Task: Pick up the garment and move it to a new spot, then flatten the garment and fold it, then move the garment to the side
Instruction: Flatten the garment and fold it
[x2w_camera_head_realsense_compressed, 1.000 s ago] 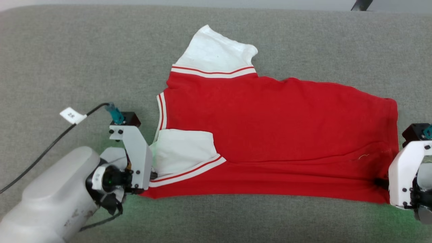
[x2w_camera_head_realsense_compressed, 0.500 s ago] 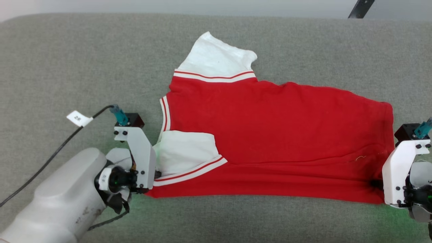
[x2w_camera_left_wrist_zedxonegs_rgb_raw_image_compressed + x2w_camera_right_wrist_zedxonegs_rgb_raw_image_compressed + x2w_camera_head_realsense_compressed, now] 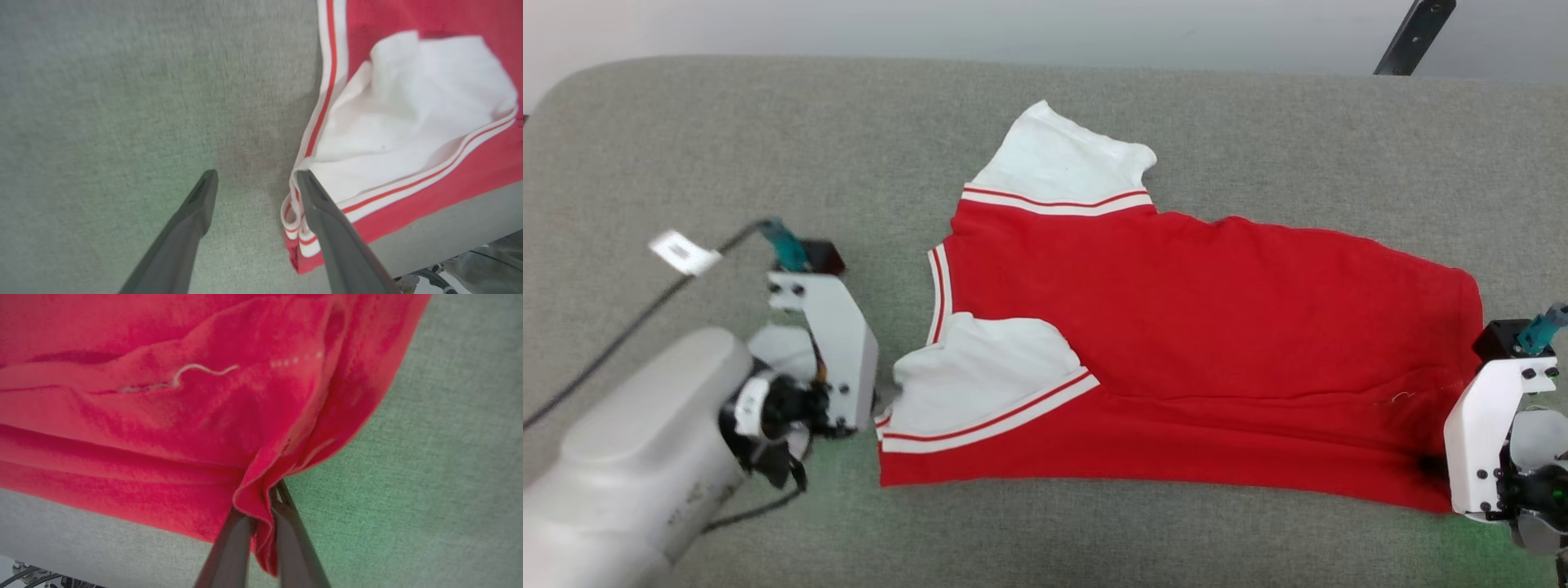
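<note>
Your right gripper (image 3: 261, 506) is pinching the near right corner of the red shirt (image 3: 1217, 327); your left gripper (image 3: 257, 176) is hovering open and empty just beside its left edge.

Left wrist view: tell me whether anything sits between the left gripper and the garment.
Nothing visible does. The left gripper hangs open over the grey padded surface, and the garment lies with its striped edge right beside one finger, with no other object between them.

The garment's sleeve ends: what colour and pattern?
White sleeve ends with red stripes; best in left wrist view.
</note>
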`<state>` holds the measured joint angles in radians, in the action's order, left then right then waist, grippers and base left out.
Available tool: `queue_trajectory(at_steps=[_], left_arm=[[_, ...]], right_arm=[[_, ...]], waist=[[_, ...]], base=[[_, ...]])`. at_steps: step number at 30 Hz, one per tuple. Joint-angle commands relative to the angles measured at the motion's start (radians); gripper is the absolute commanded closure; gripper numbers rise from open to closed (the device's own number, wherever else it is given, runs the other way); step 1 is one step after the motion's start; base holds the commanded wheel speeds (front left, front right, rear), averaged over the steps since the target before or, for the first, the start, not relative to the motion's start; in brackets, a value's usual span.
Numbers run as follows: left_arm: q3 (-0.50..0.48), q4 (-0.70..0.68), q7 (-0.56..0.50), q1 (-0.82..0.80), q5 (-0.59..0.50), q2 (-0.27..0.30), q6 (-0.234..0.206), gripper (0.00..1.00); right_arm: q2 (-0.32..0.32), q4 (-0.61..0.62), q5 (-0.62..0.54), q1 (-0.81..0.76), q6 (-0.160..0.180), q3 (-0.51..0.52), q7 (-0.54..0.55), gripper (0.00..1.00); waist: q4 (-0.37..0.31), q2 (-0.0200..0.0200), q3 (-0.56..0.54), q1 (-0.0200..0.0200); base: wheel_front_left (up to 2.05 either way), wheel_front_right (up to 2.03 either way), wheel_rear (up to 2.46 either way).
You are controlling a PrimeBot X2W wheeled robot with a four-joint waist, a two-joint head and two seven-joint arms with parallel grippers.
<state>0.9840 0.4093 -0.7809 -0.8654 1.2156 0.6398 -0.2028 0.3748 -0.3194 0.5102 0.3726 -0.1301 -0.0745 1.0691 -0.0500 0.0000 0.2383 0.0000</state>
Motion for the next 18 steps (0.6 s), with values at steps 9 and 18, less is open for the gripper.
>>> queue_trajectory(at_steps=[9,18], left_arm=[[-0.055,-0.075,0.126,-0.038,-0.033,0.011,0.02,0.0],[-0.074,-0.045,0.316,-0.08,-0.114,-0.008,0.113,0.0]], right_arm=[[-0.009,0.016,-0.024,-0.052,0.0,0.014,-0.092,0.0],[0.034,0.202,-0.052,-0.144,0.0,0.032,-0.449,0.0]], waist=[[0.006,0.0,-0.027,0.0],[-0.03,0.0,-0.025,0.0]], base=[[0.0,0.0,0.0],[0.0,0.0,0.0]])
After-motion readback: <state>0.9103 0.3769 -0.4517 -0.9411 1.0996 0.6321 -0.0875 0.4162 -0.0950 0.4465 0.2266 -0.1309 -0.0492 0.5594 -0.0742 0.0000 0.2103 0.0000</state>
